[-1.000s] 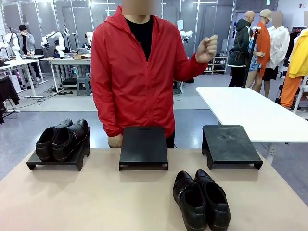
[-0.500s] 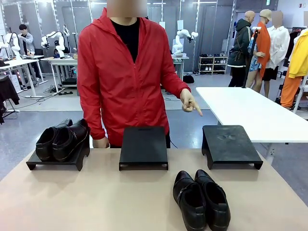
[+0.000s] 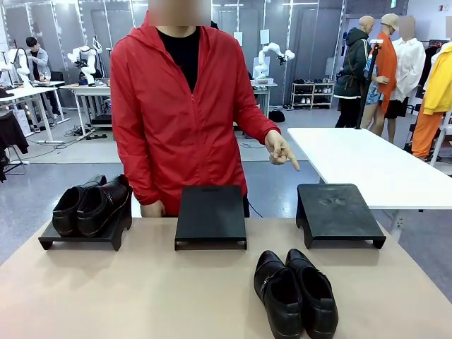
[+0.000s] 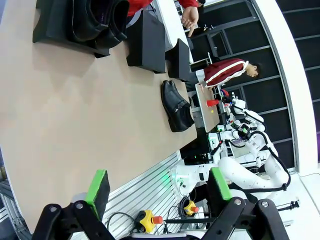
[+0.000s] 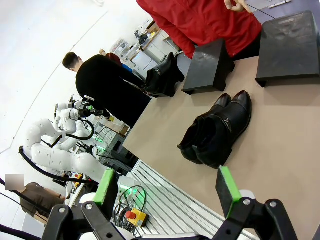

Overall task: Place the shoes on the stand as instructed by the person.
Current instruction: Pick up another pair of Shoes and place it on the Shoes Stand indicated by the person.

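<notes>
**Two shoes (image 5: pixel 215 132) ahead of the right fingers (image 5: pixel 227 190)**

They lie together on the desk (image 5: pixel 280 160), near those wide, empty fingers. Another pair (image 4: pixel 97 20) sits on a stand (image 4: pixel 50 27) far beyond the left fingers (image 4: pixel 98 192), also wide. The person's hand (image 3: pixel 281 150) points toward a bare stand (image 3: pixel 337 212).

Shoe pair (image 3: pixel 295 295) on table (image 3: pixel 141 296), second pair (image 3: pixel 90 205) on stand (image 3: pixel 78 240), person (image 3: pixel 183 113) pointing

Table (image 3: pixel 141 296): three stands in a row along the far edge. The left stand (image 3: pixel 78 242) carries one pair of shoes (image 3: pixel 92 205). The second pair (image 3: pixel 295 293) lies nearer my side, before the gap between the middle stand (image 3: pixel 210 215) and the right stand (image 3: pixel 339 212). The person (image 3: pixel 183 113) is behind the middle stand, with one hand (image 3: pixel 281 150) out toward the right stand.
</notes>
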